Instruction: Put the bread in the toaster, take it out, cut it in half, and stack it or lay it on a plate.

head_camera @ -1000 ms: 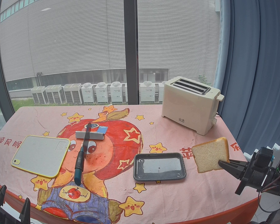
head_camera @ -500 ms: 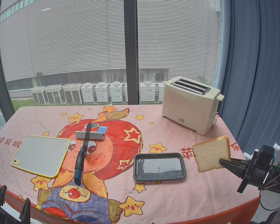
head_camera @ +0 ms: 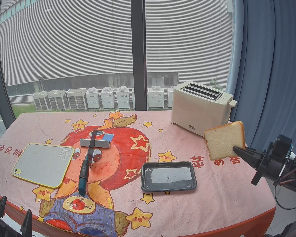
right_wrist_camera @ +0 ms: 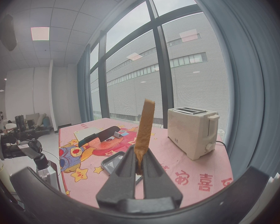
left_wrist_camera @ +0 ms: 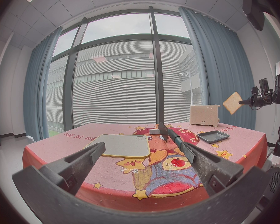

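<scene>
Hanging above the right edge of the pink cartoon-printed surface (head_camera: 187, 208), the pale square slice of bread (head_camera: 224, 141) stood on edge, clamped by its lower corner in the right gripper (head_camera: 236, 148). The cream two-slot toaster (head_camera: 200, 111) sat at the far right corner, just beyond the slice, with its slots facing up and running along its length. By my judgement the slice needed carrying over that top and turning in line with a slot. The left gripper (left_wrist_camera: 141, 147) hung off the near left corner, fingers apart and empty, well away. A tall window and a blue curtain (head_camera: 269, 66) closed the room behind.
</scene>
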`<state>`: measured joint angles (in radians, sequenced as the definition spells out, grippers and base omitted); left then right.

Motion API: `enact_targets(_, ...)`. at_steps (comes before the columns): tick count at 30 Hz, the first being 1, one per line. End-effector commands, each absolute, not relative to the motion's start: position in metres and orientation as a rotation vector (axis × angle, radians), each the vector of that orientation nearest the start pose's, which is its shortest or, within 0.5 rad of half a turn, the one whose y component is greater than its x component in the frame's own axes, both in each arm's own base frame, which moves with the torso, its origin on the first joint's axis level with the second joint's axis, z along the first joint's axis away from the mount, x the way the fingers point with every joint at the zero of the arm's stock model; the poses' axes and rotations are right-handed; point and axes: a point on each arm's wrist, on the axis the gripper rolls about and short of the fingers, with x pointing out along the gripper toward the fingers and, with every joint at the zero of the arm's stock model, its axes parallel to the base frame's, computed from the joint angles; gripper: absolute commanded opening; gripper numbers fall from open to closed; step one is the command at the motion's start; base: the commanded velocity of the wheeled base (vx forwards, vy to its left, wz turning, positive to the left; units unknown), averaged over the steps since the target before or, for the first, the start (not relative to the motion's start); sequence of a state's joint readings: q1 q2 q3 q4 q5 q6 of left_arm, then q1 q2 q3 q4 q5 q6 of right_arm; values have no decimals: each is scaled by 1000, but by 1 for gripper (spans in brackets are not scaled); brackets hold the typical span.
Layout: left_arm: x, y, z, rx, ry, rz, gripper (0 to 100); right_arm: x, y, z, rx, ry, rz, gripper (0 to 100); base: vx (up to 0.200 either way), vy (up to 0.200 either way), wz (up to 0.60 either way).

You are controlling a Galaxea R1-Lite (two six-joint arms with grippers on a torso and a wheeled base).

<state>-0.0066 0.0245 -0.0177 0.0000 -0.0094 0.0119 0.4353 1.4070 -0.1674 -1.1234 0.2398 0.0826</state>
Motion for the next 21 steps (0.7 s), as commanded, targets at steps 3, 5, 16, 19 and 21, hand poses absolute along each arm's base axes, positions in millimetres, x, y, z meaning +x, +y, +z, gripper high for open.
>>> enact_targets(3, -21, 0, 76, 12, 23, -15, 100, 183, 80, 148, 57, 132, 641, 0, 0, 0, 0)
enact_targets(5, -21, 0, 76, 12, 23, -15, 100, 186, 79, 147, 37, 130, 642, 0, 0, 0, 0)
enact_targets(16, -21, 0, 76, 12, 23, -15, 100, 210, 74, 146, -65, 99, 657, 0, 0, 0, 0)
enact_targets(19, -21, 0, 76, 12, 23, -15, 100, 217, 67, 146, -101, 83, 663, 0, 0, 0, 0)
enact_targets(21, -21, 0, 76, 12, 23, -15, 100, 223, 66, 146, -120, 77, 666, 0, 0, 0, 0)
